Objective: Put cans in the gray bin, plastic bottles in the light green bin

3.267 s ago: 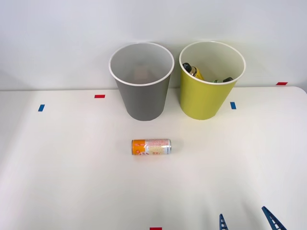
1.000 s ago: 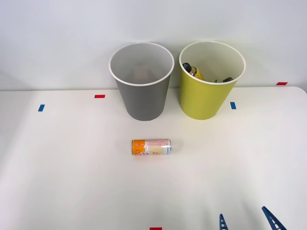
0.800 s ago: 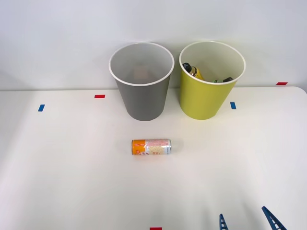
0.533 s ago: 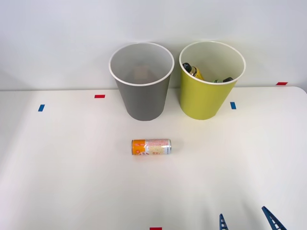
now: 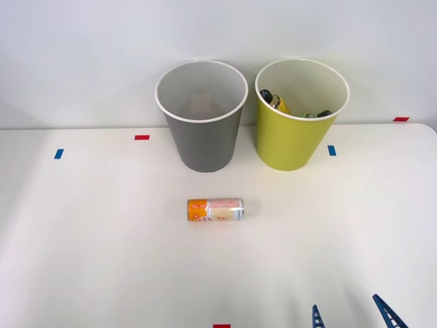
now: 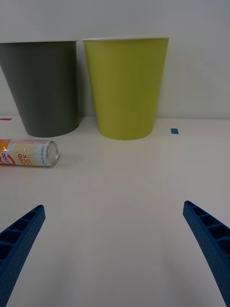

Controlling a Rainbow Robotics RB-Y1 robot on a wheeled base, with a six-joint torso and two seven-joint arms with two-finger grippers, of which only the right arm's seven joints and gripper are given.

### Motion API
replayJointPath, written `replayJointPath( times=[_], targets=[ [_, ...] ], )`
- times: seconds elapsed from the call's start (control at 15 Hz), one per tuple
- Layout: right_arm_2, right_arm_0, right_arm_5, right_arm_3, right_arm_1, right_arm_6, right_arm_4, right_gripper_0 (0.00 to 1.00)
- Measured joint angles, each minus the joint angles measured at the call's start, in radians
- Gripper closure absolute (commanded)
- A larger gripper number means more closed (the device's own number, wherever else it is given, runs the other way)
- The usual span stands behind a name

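Nothing had shifted over the last few seconds: I saw my right gripper [image 5: 351, 316] parked low at the near edge of the table [image 5: 82, 260], spread wide and holding nothing, exactly as it had been, and the orange and white can [image 5: 216, 209] had not rolled. I took that as a pause between picks, not progress.

Counting what I could see: two bins stood side by side at the far edge, the gray bin [image 5: 203, 140] and the light green bin [image 5: 295, 137], close but apart. One can lay loose on its side in front of the gray bin, well apart from my fingers [image 6: 21, 242]. Inside the gray bin I made out a faint reddish shape, too dim to name. Inside the light green bin I counted two bottles in part, a yellow bottle [image 5: 275, 101] with dark markings and a dark tip [image 5: 321, 114] at the rim.

I judged one can was left to bin.
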Motion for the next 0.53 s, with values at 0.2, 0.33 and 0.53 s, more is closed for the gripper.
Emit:
replayJointPath(
  times=[0.2, 0.33, 0.53],
  targets=[
    [0.0, 0.0, 0.0, 0.0, 0.0, 0.0, 0.0, 0.0],
    [0.0, 0.0, 0.0, 0.0, 0.0, 0.0, 0.0, 0.0],
    [0.0, 0.0, 0.0, 0.0, 0.0, 0.0, 0.0, 0.0]
  ],
)
